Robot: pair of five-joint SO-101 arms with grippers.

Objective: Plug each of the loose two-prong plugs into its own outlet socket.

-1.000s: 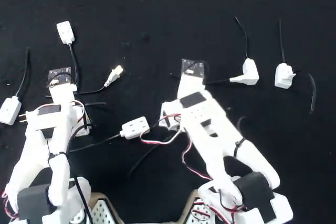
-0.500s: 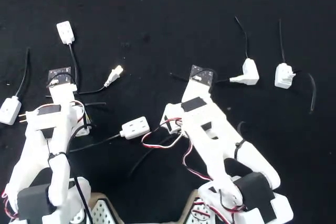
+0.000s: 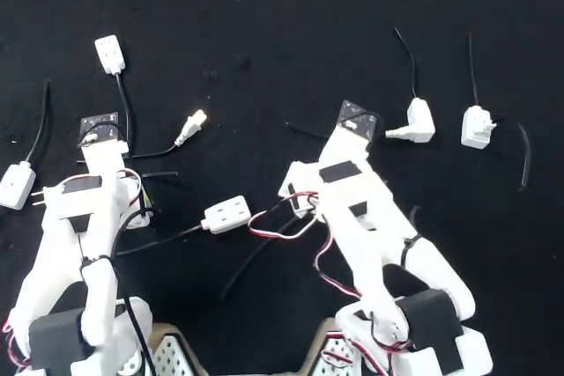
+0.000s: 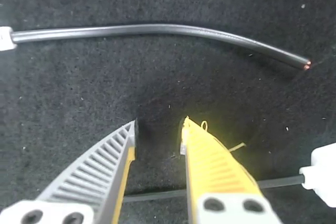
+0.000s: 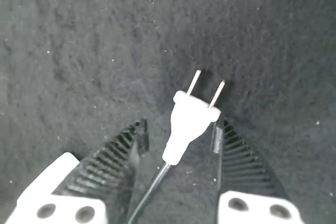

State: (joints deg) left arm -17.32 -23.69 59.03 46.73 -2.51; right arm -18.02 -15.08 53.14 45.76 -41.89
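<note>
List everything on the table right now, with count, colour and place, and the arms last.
two-prong plug: 1, white with black cord, lying between the right gripper's fingers, its head right at the right-hand finger's tip
second plug: 1, white, left of centre
socket block: 1, white, between the arms
corner block: 1, white, far left
edge block: 1, white, left edge
angled plug: 1, white, just right of the right arm's tip
right block: 1, white, farther right
loose wire: 1, black, right side
cloth: 1, black, covering the table
left gripper: grey and yellow fingers, open, empty
right gripper: dark fingers, open
</note>
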